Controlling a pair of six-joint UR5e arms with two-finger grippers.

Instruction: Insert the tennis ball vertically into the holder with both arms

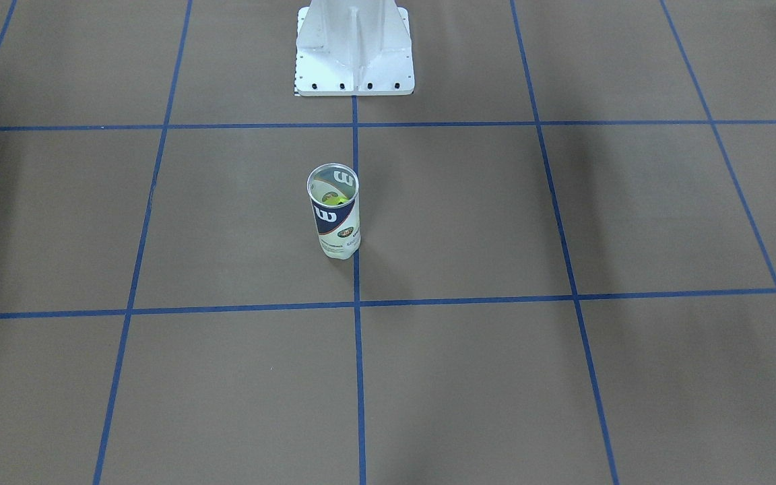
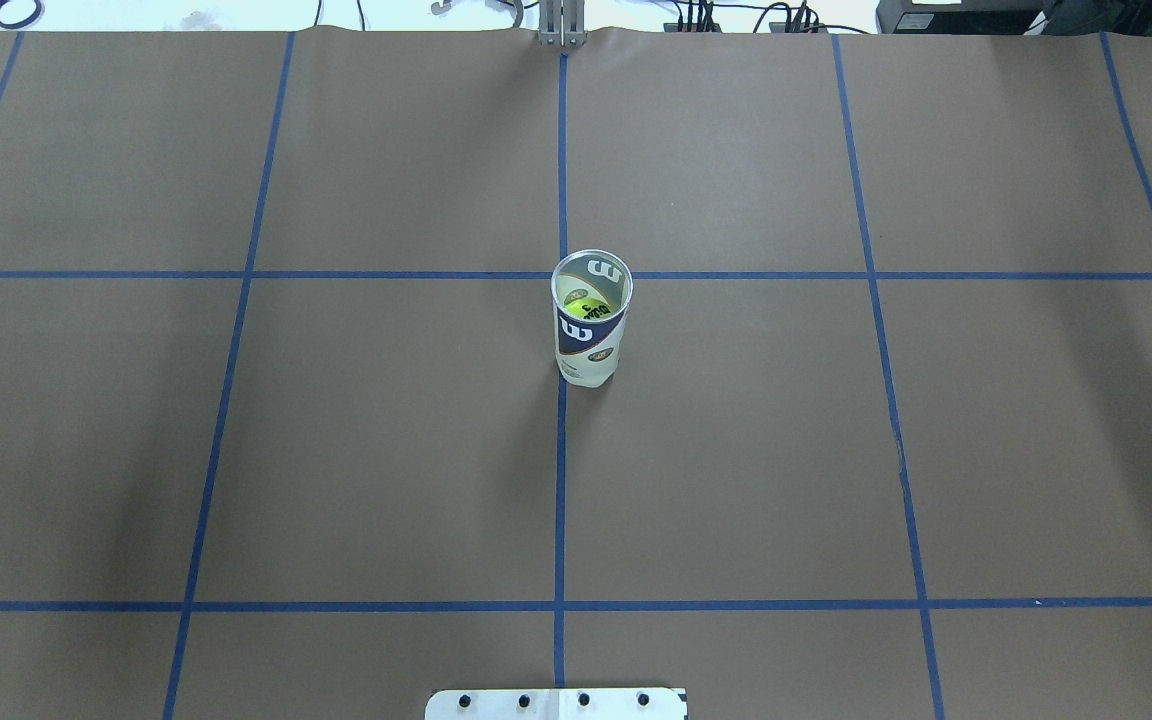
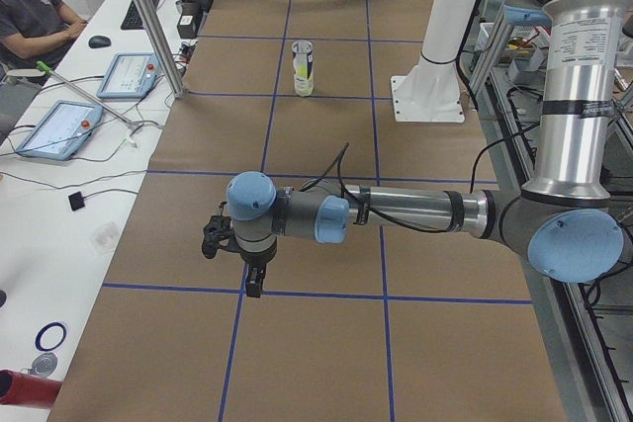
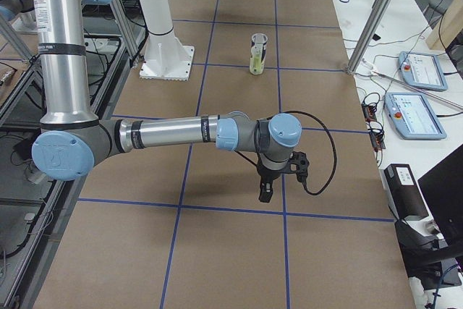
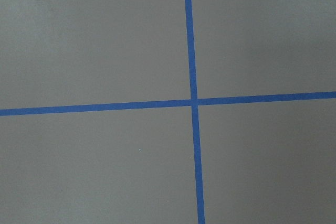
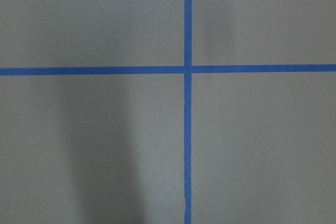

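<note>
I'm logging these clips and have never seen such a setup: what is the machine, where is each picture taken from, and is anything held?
The machine is two robot arms of silver-grey tubes with light-blue joints. The left arm fills the picture from the table's left end, the right arm the one from its right end. Both reach out over the brown paper-covered table with its blue tape grid, black jaws pointing down; I cannot tell whether these are open, but nothing shows in them. The two central pictures look down from behind the robot and from across the table, where its white metal pedestal shows. In them one clear plastic tennis-ball can with a navy and white label stands upright, a yellow-green tennis ball inside. The wrist cameras see only paper and tape.
</note>
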